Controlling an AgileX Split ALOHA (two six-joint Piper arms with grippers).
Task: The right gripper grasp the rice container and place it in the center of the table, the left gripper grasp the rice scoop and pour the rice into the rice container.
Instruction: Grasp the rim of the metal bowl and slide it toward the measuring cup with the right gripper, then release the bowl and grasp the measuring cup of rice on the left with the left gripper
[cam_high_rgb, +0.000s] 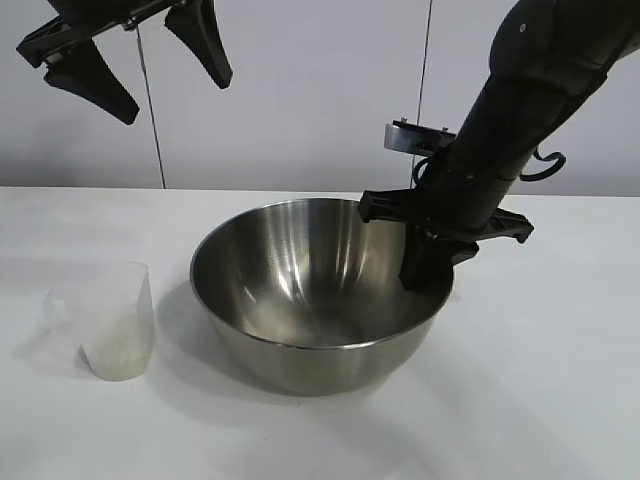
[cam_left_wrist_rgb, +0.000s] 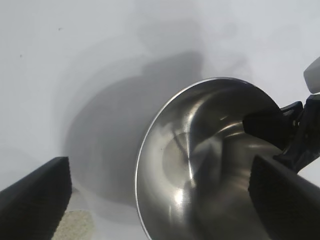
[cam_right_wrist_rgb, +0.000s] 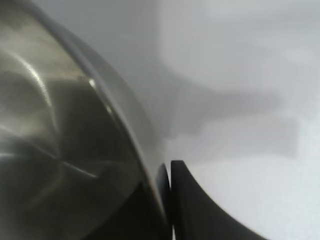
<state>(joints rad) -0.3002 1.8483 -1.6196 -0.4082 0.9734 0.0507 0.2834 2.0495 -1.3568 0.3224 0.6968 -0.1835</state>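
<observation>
Partly hidden behind the bowl (cam_high_rgb: 320, 300) rim, right pincer (cam_high_rgb: 425, 265) clamped there; left pincer (cam_high_rgb: 150, 70) apart, arm cropped.

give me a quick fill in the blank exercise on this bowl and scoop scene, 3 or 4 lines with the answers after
1. The right gripper is shut on the ____ of the rice container.
2. The left gripper hangs above the table with its jaws ____.
3. The rice sits inside the rice scoop, which stands to the ____ of the bowl in the exterior view.
4. The inside of the steel bowl holds ____ rice.

Missing words: rim; open; left; no
</observation>
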